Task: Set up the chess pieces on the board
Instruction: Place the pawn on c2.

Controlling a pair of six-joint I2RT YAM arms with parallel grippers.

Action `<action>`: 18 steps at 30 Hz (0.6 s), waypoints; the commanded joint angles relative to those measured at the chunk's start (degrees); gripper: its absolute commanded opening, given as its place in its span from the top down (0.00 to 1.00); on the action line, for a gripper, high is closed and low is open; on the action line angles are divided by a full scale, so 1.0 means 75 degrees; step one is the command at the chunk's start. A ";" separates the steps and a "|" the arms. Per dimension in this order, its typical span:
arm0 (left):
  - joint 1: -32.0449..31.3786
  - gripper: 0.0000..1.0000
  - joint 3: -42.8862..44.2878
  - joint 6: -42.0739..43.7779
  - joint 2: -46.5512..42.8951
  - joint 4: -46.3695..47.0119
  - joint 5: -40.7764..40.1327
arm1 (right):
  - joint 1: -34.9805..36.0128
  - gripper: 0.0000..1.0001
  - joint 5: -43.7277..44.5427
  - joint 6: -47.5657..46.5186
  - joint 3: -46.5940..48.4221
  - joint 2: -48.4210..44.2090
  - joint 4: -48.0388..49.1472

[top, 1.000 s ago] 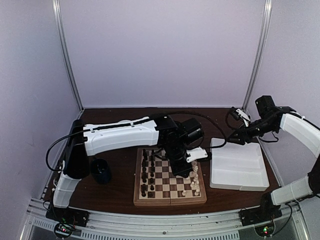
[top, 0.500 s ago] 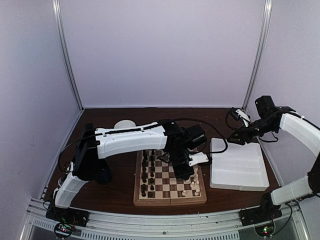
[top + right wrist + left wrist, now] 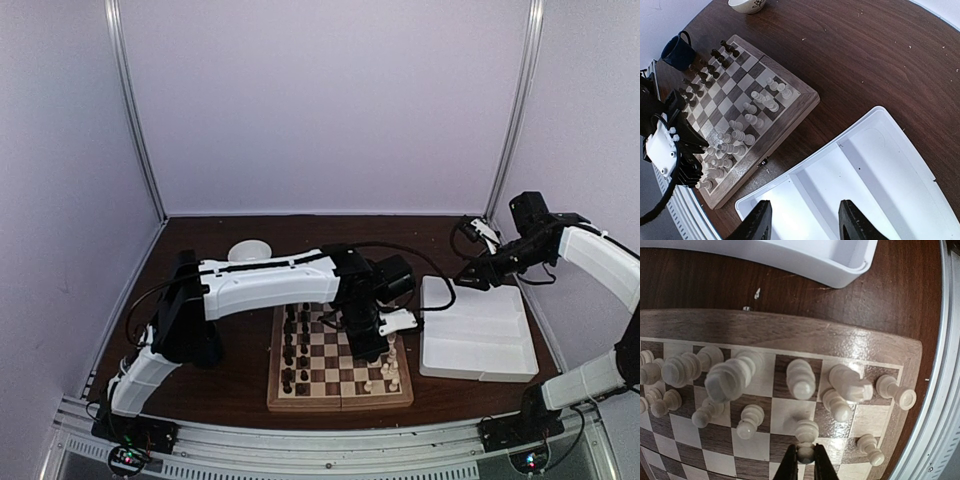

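Over the board's (image 3: pixel 790 332) right side, the left gripper (image 3: pixel 805 467) pinches a cream pawn (image 3: pixel 806 453), plain only in the wrist view; more cream pieces (image 3: pixel 800 380) stand just beyond. The right gripper (image 3: pixel 805 225) gapes empty above the tray (image 3: pixel 900 165).

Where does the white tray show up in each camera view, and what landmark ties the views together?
Top external: white tray right of centre, beside the board.
Left wrist: tray corner along the top edge.
Right wrist: tray fills the lower right.
Shared landmark: the board's tan border next to the tray.
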 commanded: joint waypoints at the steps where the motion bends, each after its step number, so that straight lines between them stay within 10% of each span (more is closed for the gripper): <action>1: -0.0014 1.00 0.0261 0.0084 0.0135 -0.0061 -0.0190 | -0.0019 0.51 0.0016 0.0018 0.0014 0.0024 0.0053; 18: -0.0015 0.98 0.0385 0.0082 0.0332 -0.0179 -0.0240 | -0.0016 0.50 -0.0025 -0.0018 0.0026 0.0036 0.0018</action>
